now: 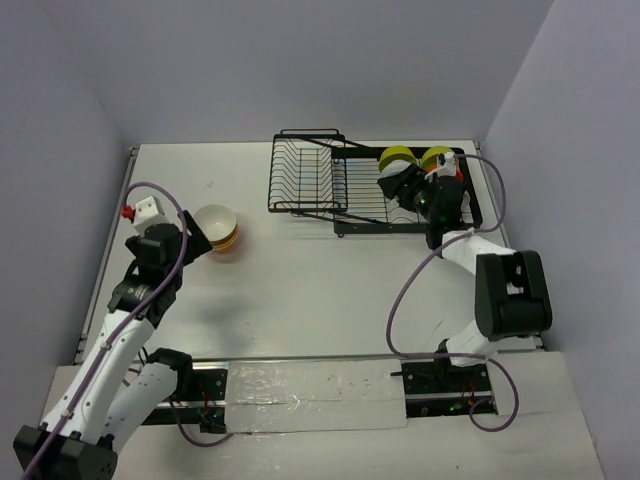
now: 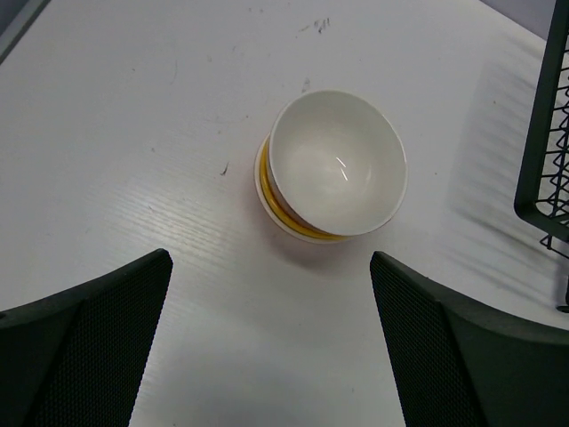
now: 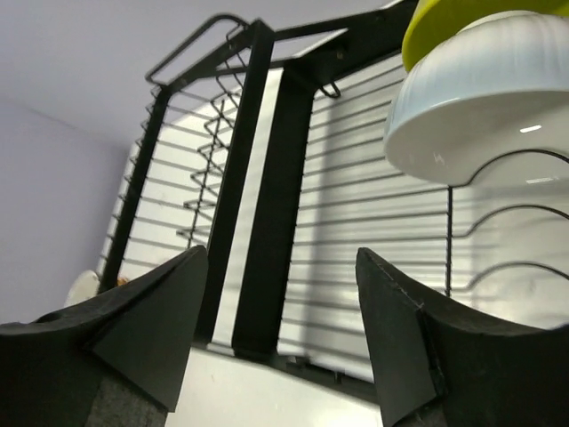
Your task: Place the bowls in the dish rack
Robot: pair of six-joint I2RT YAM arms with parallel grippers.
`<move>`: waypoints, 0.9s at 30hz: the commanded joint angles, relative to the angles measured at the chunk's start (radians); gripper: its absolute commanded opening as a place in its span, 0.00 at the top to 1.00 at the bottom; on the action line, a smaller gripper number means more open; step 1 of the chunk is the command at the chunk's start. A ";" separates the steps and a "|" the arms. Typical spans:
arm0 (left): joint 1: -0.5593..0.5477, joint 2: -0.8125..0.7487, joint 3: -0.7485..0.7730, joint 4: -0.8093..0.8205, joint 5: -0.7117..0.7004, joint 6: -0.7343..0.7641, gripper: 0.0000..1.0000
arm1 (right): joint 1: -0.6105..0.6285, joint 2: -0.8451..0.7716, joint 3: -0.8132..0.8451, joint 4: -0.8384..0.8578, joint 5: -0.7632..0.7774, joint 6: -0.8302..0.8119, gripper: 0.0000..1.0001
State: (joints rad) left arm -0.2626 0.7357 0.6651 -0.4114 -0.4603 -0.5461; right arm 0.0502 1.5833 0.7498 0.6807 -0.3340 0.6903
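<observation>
wide-open and empty, the left gripper (image 2: 269, 262) hangs over a glossy white bowl (image 2: 338, 165) on the white surface (image 2: 133, 133), while the right gripper (image 3: 280, 258), also open and empty, faces a white ribbed bowl (image 3: 480, 107) in the black wire dish rack (image 1: 305, 180).

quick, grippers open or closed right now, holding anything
left gripper: open, empty, above the white bowl
right gripper: open, empty, by the dish rack

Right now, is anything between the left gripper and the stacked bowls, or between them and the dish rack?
Nothing visible. Only bare table lies between the open left gripper and the stacked bowls, and between them and the dish rack.
</observation>
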 commanded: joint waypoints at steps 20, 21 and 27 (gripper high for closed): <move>0.178 0.649 0.432 -0.205 0.216 0.011 0.03 | 0.117 -0.718 0.005 -0.767 0.136 -0.362 0.00; 0.180 0.660 0.438 -0.207 0.218 0.014 0.07 | 0.119 -0.729 0.000 -0.771 0.141 -0.365 0.00; 0.195 0.741 0.478 -0.202 0.238 0.037 0.26 | 0.125 -0.781 -0.026 -0.802 0.164 -0.387 0.00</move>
State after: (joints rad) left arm -0.0784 1.4559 1.0912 -0.6140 -0.2497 -0.5365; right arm 0.1642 0.8249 0.7372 -0.0986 -0.1967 0.3344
